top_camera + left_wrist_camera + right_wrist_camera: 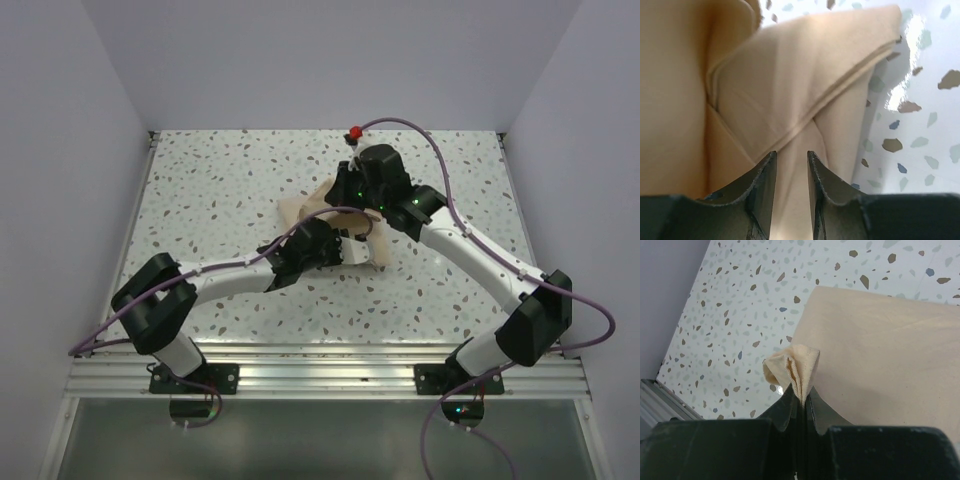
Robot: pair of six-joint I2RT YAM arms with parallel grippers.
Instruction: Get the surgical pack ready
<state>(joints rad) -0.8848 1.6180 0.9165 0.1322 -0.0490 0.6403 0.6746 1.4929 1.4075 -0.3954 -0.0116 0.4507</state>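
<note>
The beige cloth bundle (303,210) lies folded at the table's middle, largely covered by both arms. In the left wrist view its overlapping folds (805,75) fill the left and middle of the frame. My left gripper (343,247) (791,156) is open, its jaws a narrow gap apart just over a fold, holding nothing. My right gripper (350,195) (801,392) is shut on a bunched hemmed corner (795,365) of the cloth, lifted above the flat sheet (880,350). The steel tray, instruments and gauze packets are not visible.
A small red-capped fitting (353,133) sits on my right arm, by its gripper, with a purple cable arcing from it. White walls enclose the speckled table (220,190) on three sides. A metal rail (320,365) runs along the near edge.
</note>
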